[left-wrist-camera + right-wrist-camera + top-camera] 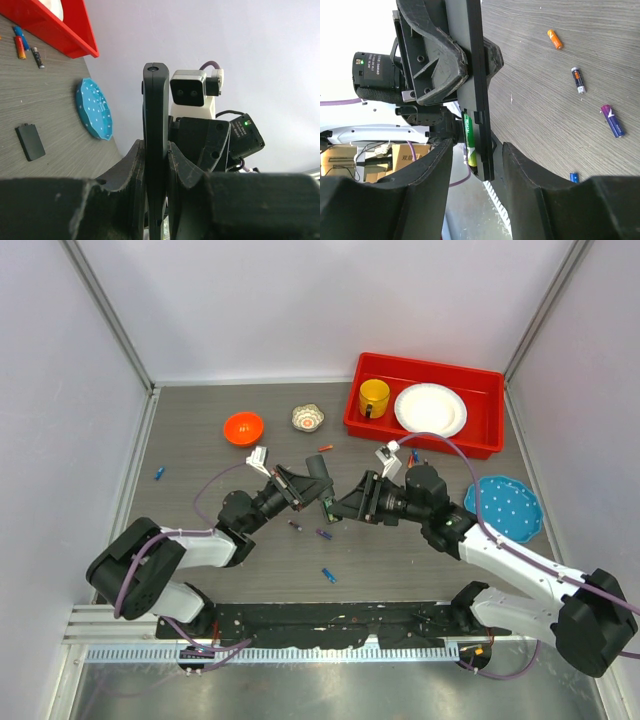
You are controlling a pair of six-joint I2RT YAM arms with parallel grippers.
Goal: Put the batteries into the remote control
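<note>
Left gripper point(156, 160): clenched on the slim, flat black plastic remote control point(155, 105), gripping it by its lower half so that it stands edge-on and clear of the grey wood-grain table point(200, 530), its rounded end projecting beyond the fingertips. Right gripper point(477, 160): released, facing the left one at close quarters, its two black fingers point(427, 190) spread to either side of the remote's free end, with a gap visible on both sides. Between those fingers the long slot on the remote's back is exposed, and one green cylindrical battery point(469, 139) sits in it, lengthwise, at the end nearest the right hand. Just past both hands, on the table below, lie loose batteries: a purple one point(612, 120), a black-and-orange one point(577, 80), an orange one point(554, 39) and a blue one point(574, 176), each apart from the others. A small flat black rectangular panel point(30, 141) lies on the table off to the side of the left hand. Beyond the right hand sits a blue plate with white dots point(503, 505). Farthest from the hands: a red plastic tray point(420, 445) holding a yellow cup point(374, 397) and a white plate point(430, 408), a small patterned bowl point(308, 418), and an orange bowl point(243, 427).
</note>
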